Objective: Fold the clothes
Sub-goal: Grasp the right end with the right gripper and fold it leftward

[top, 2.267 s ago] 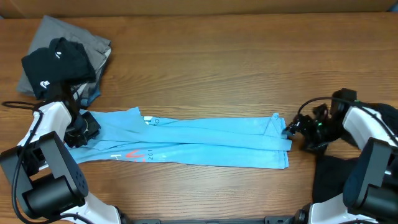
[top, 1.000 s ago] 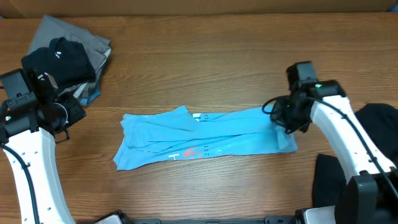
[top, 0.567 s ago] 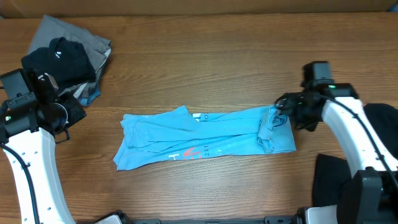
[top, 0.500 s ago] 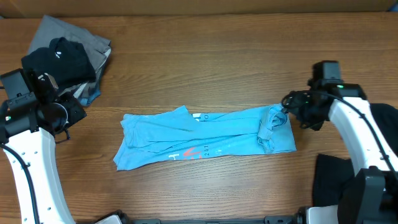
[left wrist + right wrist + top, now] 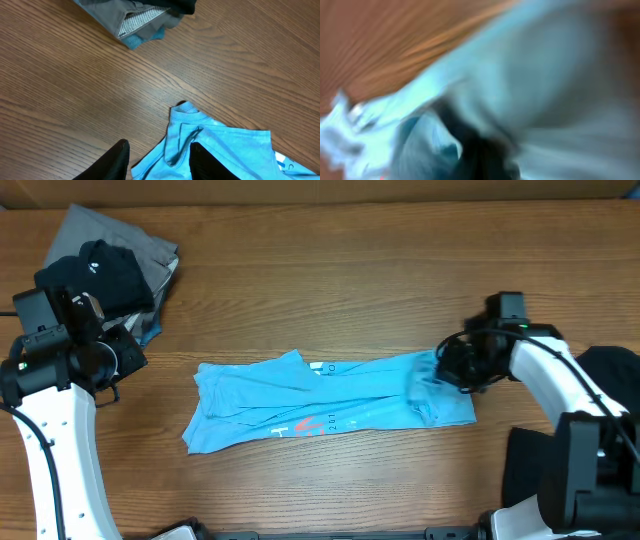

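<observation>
My right fingers point(image 5: 452, 365) are pressing together at the near end of the light blue T-shirt point(image 5: 330, 405). They are sitting low on its end hem, but the right wrist view is smearing into blue cloth, so I cannot tell whether any fabric is being pinched between them. From those fingers the shirt is stretching straight away as a long narrow band, its long axis pointing toward my other arm.

My left fingers point(image 5: 130, 360) are hanging spread with nothing between them, and they are standing well apart from the band's far end. In the left wrist view a corner of the shirt point(image 5: 186, 107) is lying on the desk point(image 5: 330, 280) ahead of the tips and in line with the gap. The heap of black and grey clothes point(image 5: 95, 275) is lying behind those fingers, closer to them than the shirt.

I am judging that the right arm is the one placed to carry its end along the band.
</observation>
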You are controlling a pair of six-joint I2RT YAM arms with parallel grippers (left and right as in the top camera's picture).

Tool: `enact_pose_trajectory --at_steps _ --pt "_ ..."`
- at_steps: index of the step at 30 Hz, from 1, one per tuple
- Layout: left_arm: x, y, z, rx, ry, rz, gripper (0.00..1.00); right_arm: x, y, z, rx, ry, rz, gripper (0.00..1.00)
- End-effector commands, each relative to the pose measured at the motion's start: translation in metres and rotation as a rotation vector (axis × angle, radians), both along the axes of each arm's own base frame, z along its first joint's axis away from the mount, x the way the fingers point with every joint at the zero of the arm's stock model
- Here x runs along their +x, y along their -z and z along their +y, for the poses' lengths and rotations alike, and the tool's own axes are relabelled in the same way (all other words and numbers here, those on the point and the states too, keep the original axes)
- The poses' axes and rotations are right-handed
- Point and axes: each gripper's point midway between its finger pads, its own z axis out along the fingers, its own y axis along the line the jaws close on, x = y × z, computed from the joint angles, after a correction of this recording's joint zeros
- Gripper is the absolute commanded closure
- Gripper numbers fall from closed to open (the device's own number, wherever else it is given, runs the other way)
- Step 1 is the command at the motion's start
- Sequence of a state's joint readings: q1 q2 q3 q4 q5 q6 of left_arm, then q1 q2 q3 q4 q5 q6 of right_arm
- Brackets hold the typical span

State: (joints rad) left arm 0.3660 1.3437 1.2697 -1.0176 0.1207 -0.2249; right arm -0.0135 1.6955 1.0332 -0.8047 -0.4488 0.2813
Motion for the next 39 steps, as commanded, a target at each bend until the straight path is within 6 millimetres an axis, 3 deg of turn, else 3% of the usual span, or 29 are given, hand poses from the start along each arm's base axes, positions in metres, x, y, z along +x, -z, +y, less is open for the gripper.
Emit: enact_pose_trajectory --at_steps 1,2,3,8,10,14,16,20,21,22,24,26,29,31,33,35,37,39 --pt "0.002 -0.009 -0.004 0.012 0.033 -0.029 0.58 0.018 -0.030 0.003 0.009 -0.086 -0.128 0.96" --pt "0.002 -0.009 -0.004 0.012 0.034 -0.029 0.57 0.026 -0.030 -0.025 -0.087 0.016 -0.116 0.87" --pt "0.002 -0.009 -0.004 0.012 0.034 -0.029 0.57 0.029 -0.030 -0.038 -0.108 0.051 -0.118 0.78" --pt "0.003 -0.009 -0.004 0.013 0.033 -0.031 0.57 0.025 -0.018 -0.069 -0.144 0.115 -0.075 0.40" --pt "0.003 -0.009 -0.004 0.013 0.034 -0.031 0.57 0.019 -0.002 -0.080 -0.192 0.129 -0.021 0.36" --pt "0.003 -0.009 -0.004 0.013 0.033 -0.029 0.56 0.004 0.031 -0.076 -0.171 0.116 0.101 0.39" --pt "0.003 -0.009 -0.004 0.013 0.033 -0.029 0.56 0.000 0.038 -0.066 -0.119 0.068 0.120 0.42" --pt "0.003 -0.009 -0.004 0.013 0.033 -0.030 0.55 0.003 0.024 -0.029 0.099 -0.096 0.024 0.51" --pt "0.003 -0.009 -0.004 0.013 0.033 -0.030 0.55 0.004 0.019 -0.022 0.142 -0.126 -0.003 0.58" --pt "0.003 -0.009 -0.004 0.013 0.033 -0.030 0.55 0.004 0.018 -0.020 0.152 -0.131 -0.007 0.76" --pt "0.003 -0.009 -0.004 0.013 0.033 -0.030 0.55 0.004 0.017 -0.020 0.153 -0.130 -0.006 0.96" --pt "0.003 -0.009 -0.004 0.014 0.034 -0.031 0.55 0.006 0.013 -0.028 0.131 -0.085 0.019 0.96" --pt "0.003 -0.009 -0.004 0.013 0.034 -0.030 0.55 0.008 0.010 -0.058 -0.035 0.033 0.091 0.96" --pt "0.003 -0.009 -0.004 0.013 0.034 -0.030 0.55 0.008 -0.007 -0.090 -0.225 0.127 0.121 0.96" --pt "0.003 -0.009 -0.004 0.013 0.033 -0.031 0.55 0.012 -0.036 -0.110 -0.339 0.185 0.089 0.96" --pt "0.003 -0.010 -0.004 0.014 0.033 -0.034 0.55 0.016 -0.064 -0.114 -0.376 0.200 0.032 0.96" --pt "0.004 -0.010 -0.004 0.014 0.033 -0.034 0.55 0.013 -0.080 -0.106 -0.380 0.184 -0.004 0.96" --pt "0.004 -0.010 -0.004 0.014 0.033 -0.034 0.55 0.009 -0.081 -0.096 -0.379 0.154 0.006 0.96"
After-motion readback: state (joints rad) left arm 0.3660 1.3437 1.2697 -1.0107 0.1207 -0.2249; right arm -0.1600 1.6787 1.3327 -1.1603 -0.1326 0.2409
